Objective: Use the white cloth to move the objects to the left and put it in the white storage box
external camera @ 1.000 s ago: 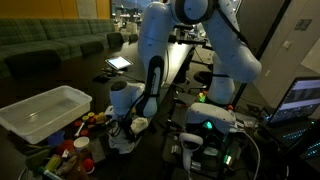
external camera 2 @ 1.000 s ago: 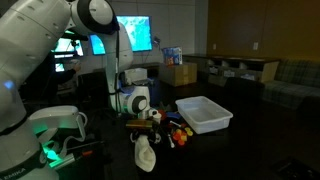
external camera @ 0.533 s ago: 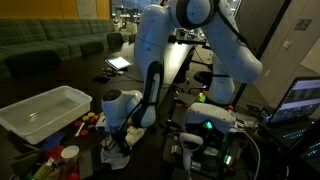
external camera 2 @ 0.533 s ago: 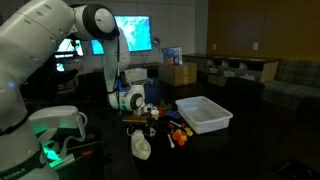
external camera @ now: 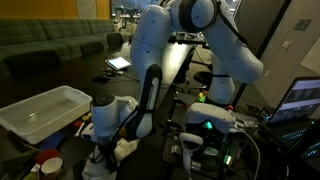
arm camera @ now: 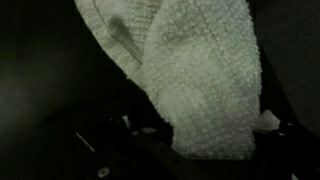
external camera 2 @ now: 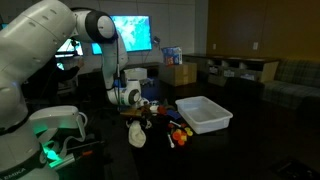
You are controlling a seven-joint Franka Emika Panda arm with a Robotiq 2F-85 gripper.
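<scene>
While the gripper (external camera 2: pixel 135 123) is clamping the white cloth (external camera 2: pixel 136 137), the fabric is hanging below it as a pale, limp bundle just above the dark tabletop (external camera 2: pixel 205 142). The jaws are closed on the upper part of the cloth, though the fingers themselves are hard to make out in the dim light. From the wrist view the cloth (arm camera: pixel 200 70) is filling most of the picture, its nubby weave running down the middle over a black background. In an exterior view the gripper (external camera: pixel 107 150) is sitting low at the near edge of the table, with the cloth (external camera: pixel 122 148) bunching just beside it. The white arm (external camera: pixel 150 70) is arching up and over from its base (external camera: pixel 210 125), where a green light is glowing. Small colourful objects (external camera 2: pixel 178 130) are lying near the cloth, between it and the white storage box (external camera 2: pixel 203 113), which is resting open on the table. In an exterior view the box (external camera: pixel 45 110) is standing beyond the gripper, with a few objects (external camera: pixel 85 122) beside its near wall and a round red-topped item (external camera: pixel 45 159) closer to the camera. Farther out, a bright wall screen (external camera 2: pixel 132 32) is shining behind the arm, and a sofa (external camera: pixel 50 40) is standing in the background.
</scene>
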